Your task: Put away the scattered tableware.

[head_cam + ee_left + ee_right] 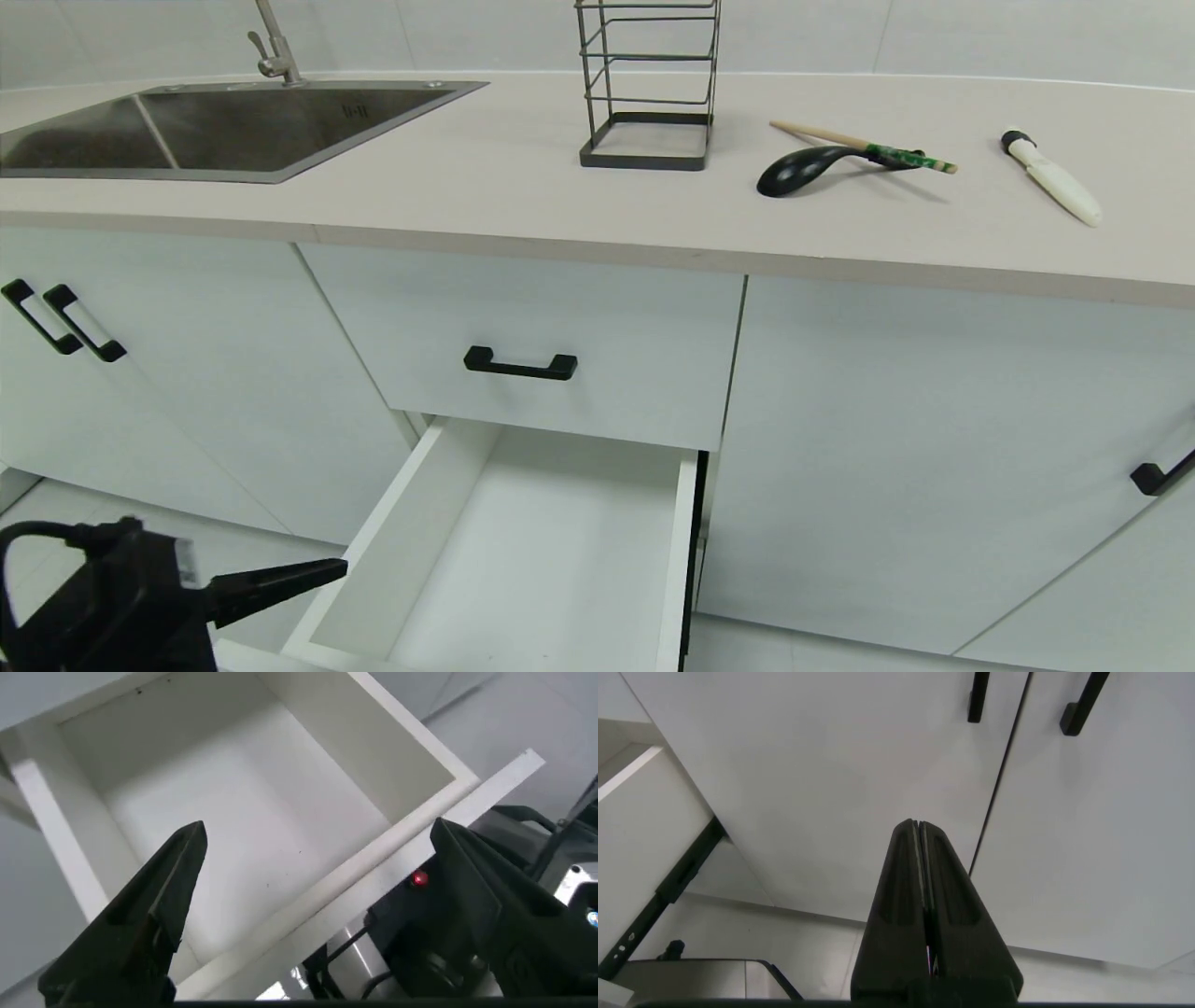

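On the countertop at the right lie a black spoon, wooden chopsticks with a green pattern resting across its handle, and a white-handled utensil with a black end. Below the counter a white lower drawer stands pulled out with nothing in it. My left gripper hangs low beside the drawer's left front corner. In the left wrist view this gripper is open over the drawer's bare floor. My right gripper is shut on nothing, facing white cabinet doors.
A black wire rack stands at the middle back of the counter, and a steel sink with a tap is at the left. The upper drawer with a black handle is closed. Cabinet doors with black handles flank the drawers.
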